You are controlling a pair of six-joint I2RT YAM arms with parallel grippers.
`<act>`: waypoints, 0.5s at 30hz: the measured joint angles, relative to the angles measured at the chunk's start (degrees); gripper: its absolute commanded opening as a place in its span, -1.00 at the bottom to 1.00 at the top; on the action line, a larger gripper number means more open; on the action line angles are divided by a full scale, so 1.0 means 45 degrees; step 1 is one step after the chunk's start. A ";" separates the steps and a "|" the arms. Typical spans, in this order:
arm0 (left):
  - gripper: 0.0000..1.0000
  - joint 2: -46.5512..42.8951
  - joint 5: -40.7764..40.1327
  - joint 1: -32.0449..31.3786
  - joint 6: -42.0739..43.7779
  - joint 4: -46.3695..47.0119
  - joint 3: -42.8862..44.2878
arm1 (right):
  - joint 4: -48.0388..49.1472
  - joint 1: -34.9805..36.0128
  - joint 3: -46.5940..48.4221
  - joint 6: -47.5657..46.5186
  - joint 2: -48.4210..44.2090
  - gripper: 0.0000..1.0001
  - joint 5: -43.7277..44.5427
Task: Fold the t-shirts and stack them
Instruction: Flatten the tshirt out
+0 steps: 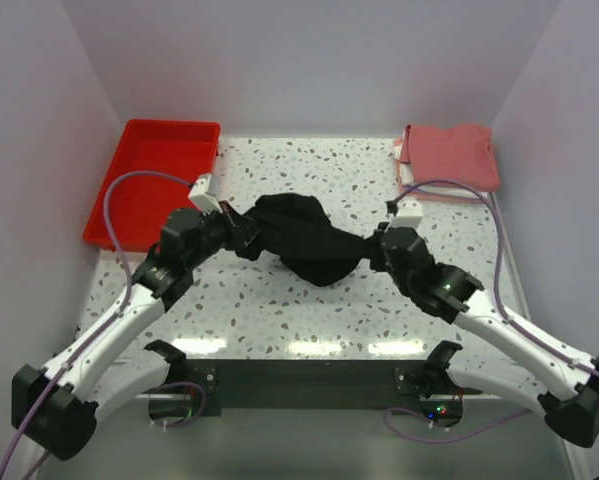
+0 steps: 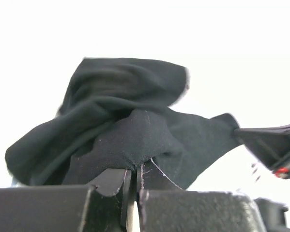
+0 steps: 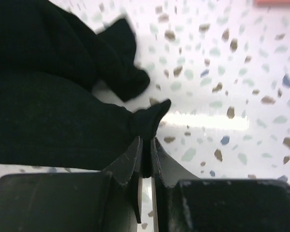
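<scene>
A plain black t-shirt hangs bunched between both grippers above the middle of the speckled table. My left gripper is shut on its left edge; in the left wrist view the cloth bulges out of the closed jaws. My right gripper is shut on its right edge; in the right wrist view a pinched fold sticks out of the jaws. A salmon-red t-shirt lies folded at the back right on paler cloth. Other folded shirts show under it.
A red plastic tray stands at the back left of the table. White walls close in the table on the left, back and right. The right gripper's black fingers show at the right edge of the left wrist view.
</scene>
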 measured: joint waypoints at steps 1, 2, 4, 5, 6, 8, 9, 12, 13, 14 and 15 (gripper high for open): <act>-1.00 -0.0661 -0.0204 0.0000 0.0015 -0.0189 0.0408 | -0.0063 0.0000 0.0355 -0.0194 -0.0442 -1.00 0.0296; -1.00 -0.1146 -0.0374 0.0000 0.0029 -0.0272 0.0729 | -0.0068 0.0000 0.0661 -0.0345 -0.0787 -1.00 0.0491; -1.00 -0.2137 -0.0855 -0.0005 0.0102 -0.0486 0.1564 | -0.0005 0.0000 0.1389 -0.0763 -0.1632 -1.00 0.0952; -1.00 -0.2467 -0.1030 -0.0005 0.0126 -0.0539 0.1914 | 0.0097 0.0005 0.1729 -0.1005 -0.2021 -1.00 0.1151; -1.00 -0.2744 -0.1195 -0.0010 0.0194 -0.0636 0.2293 | 0.0175 0.0005 0.1996 -0.1166 -0.2297 -1.00 0.1243; -1.00 -0.3026 -0.1326 -0.0053 0.0262 -0.0821 0.3002 | 0.0359 0.0024 0.2705 -0.1603 -0.2788 -1.00 0.1370; -1.00 -0.3050 -0.1345 -0.0073 0.0306 -0.0869 0.3269 | 0.0495 0.0039 0.3045 -0.1831 -0.2943 -1.00 0.1379; -1.00 -0.2905 -0.1287 -0.0087 0.0340 -0.1005 0.4090 | 0.0748 0.0083 0.4031 -0.2448 -0.3201 -1.00 0.1171; -1.00 -0.2773 -0.1185 -0.0087 0.0374 -0.1054 0.4362 | 0.0733 0.0083 0.4410 -0.2681 -0.3196 -1.00 0.1049; -1.00 -0.2647 -0.1073 -0.0087 0.0457 -0.1064 0.4614 | 0.0763 0.0083 0.4702 -0.2841 -0.3167 -1.00 0.0913; -1.00 -0.2521 -0.0952 -0.0087 0.0544 -0.1103 0.4872 | 0.0772 0.0083 0.5066 -0.3070 -0.3123 -1.00 0.0709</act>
